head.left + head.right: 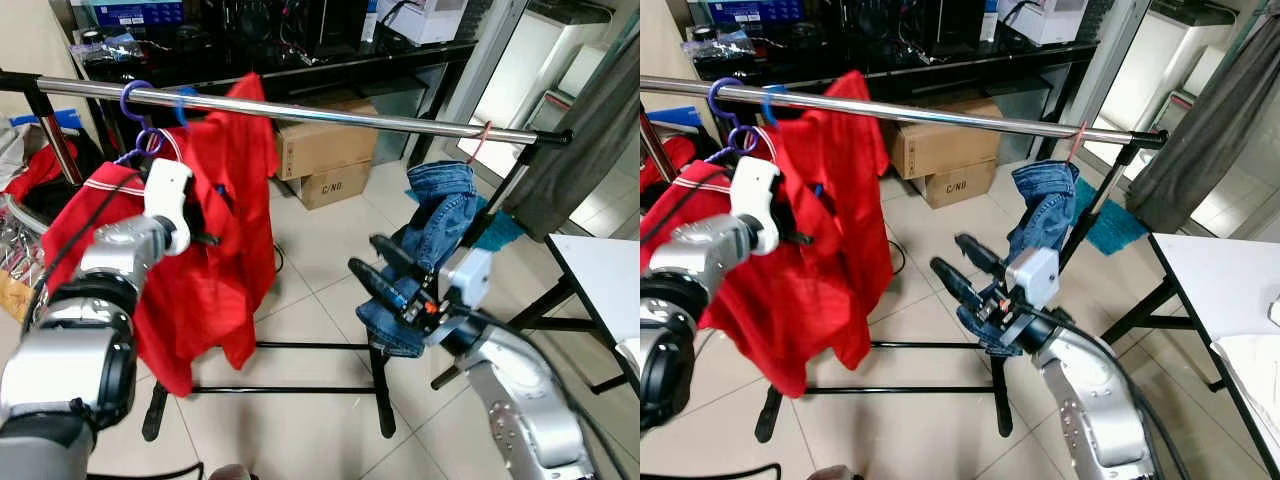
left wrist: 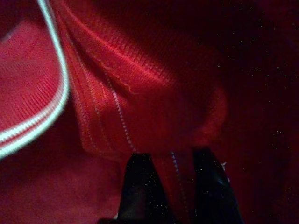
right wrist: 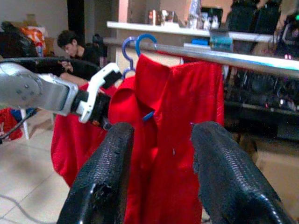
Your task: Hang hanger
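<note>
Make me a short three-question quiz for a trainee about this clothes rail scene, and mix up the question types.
1. True or false: the blue hanger carrying the red shirt is already hooked over the metal rail.
2. Multiple choice: what is the left gripper closed on? A) the rail B) red shirt fabric C) the jeans
3. Short answer: what hangs near the rail's right end, behind the right gripper?

Key
1. True; its hook sits on the rail beside a purple hanger.
2. B; the left wrist view shows red cloth pinched between the black fingers.
3. Blue jeans; the right gripper is open and holds nothing.
</note>
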{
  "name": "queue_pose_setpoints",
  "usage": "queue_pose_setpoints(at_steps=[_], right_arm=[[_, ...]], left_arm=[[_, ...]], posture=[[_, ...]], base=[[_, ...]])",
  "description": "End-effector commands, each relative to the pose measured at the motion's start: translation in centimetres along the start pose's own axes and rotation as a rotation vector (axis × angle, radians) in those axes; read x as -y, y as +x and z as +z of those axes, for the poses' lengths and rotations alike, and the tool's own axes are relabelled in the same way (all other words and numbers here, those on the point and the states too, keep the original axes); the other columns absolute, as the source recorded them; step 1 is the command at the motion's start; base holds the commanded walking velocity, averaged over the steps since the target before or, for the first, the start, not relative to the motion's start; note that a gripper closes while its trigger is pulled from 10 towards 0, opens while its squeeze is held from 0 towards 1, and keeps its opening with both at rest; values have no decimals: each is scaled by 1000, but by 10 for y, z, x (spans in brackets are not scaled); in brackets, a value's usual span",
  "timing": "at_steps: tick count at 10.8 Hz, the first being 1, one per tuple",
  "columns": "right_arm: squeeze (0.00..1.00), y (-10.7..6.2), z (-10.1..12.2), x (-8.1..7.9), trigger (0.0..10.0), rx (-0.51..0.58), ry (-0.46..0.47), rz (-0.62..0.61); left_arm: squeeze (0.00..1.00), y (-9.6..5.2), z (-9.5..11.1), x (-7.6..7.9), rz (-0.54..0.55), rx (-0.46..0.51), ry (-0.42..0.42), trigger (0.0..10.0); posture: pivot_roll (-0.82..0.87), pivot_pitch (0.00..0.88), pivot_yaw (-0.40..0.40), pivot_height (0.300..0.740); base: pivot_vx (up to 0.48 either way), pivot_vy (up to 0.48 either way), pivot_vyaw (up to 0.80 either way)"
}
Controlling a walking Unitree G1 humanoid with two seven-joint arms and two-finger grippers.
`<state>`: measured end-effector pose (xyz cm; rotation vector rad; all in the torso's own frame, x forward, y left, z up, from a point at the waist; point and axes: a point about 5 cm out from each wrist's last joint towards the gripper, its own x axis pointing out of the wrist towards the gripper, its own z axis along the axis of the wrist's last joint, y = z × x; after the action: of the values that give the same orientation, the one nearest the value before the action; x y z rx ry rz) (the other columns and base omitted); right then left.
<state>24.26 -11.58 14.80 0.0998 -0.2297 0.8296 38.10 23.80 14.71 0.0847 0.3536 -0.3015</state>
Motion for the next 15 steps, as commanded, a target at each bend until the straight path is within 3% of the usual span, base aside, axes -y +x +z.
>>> queue_pose_setpoints(at_steps=[1, 4, 8, 15], right_arm=[[0, -3, 3, 4, 10000, -4, -7, -21], [0, -5, 0, 2, 10000, -22, 4, -31], [0, -3, 1, 2, 10000, -21, 0, -35], [0, -5, 4, 3, 10000, -42, -14, -40]], left_arm=[[0, 2, 19, 1, 2, 68, 22, 10000], [0, 3, 13, 5, -10, 71, -1, 10000], [0, -1, 13, -6, 49, 62, -107, 10000], [0, -3, 19, -10, 69, 53, -63, 10000]], posture=[[29, 0, -79, 740], [30, 0, -78, 740], [29, 0, -79, 740], [16, 0, -89, 740]], base=[[0, 0, 0], [0, 0, 0], [0, 0, 0], [0, 0, 0]])
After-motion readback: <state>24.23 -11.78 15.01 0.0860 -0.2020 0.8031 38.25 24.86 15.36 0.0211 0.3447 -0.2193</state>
